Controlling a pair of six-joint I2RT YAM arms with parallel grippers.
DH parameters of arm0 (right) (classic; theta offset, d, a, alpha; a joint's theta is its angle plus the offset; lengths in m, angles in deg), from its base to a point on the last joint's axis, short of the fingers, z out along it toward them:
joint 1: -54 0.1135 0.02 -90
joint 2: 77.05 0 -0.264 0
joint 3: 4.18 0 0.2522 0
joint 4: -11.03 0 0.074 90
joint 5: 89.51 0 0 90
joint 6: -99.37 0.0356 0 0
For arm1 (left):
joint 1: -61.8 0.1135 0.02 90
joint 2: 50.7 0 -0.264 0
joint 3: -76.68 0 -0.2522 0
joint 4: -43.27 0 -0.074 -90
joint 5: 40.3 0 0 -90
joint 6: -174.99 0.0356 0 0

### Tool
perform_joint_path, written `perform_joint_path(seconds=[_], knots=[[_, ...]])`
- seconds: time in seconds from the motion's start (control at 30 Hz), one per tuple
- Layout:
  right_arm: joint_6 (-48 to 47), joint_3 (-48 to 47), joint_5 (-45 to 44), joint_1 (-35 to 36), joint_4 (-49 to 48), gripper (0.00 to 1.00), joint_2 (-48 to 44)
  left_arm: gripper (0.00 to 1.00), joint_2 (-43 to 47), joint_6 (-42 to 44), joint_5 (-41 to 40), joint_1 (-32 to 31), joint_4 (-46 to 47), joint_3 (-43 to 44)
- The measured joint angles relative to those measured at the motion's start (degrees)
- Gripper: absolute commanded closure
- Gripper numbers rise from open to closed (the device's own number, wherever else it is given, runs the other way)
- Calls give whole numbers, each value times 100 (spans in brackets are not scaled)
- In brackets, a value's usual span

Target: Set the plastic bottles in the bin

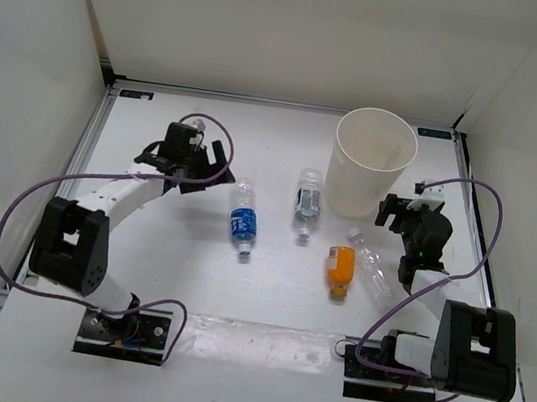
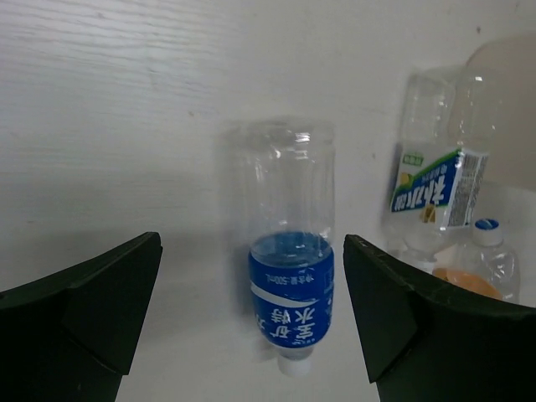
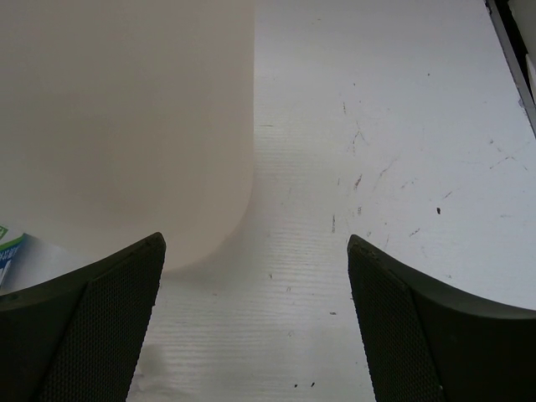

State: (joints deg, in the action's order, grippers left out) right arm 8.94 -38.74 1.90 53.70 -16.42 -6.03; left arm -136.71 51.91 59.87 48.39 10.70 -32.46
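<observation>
Cable (image 1: 6, 228), purple, looped off the left arm at the far left of the white table (image 1: 196, 281). Next along, left gripper (image 1: 203, 166) (image 2: 251, 243): spread wide, holding nothing, poised just beyond the base end of the blue-label bottle (image 1: 243, 220) (image 2: 289, 293). Bottle on its side on the table, cap toward the near edge; in the left wrist view framed between the two dark fingers (image 2: 92, 310), touching neither, both fingers cut off by the lower edge.

Further right, bluish-grey-label bottle (image 1: 308, 202) (image 2: 435, 184), also lying down, near the foot of the bin (image 1: 372, 163) (image 3: 126, 126); touching or apart, impossible to tell. Label print too small to read from above.

Then orange bottle (image 1: 339, 268), short, on its side, with the clear unlabelled bottle (image 1: 373, 262) slanted just beside it, faint against the white surface and hard to outline. From the left wrist, only a sliver of orange showing past the right finger.

Bin upright toward the far right of the table, all four bottles outside it.

Right gripper (image 1: 400, 213) (image 3: 255, 243) just right of the bin, fingers wide apart and empty. In the right wrist view, bin wall blurred, filling the left half, top cut off, scuffed table beyond.
</observation>
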Motion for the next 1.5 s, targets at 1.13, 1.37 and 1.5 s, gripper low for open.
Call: perform_joint_path(seconds=[1.13,1.37,1.5], knots=[[0,0,2,0,39,10,0,10,-2439,85,-153,-892,-820,1626],[0,0,2,0,39,10,0,55,-2468,120,-101,-898,-951,1746],[0,0,2,0,39,10,0,58,-2463,238,-94,-922,-1440,2332]])
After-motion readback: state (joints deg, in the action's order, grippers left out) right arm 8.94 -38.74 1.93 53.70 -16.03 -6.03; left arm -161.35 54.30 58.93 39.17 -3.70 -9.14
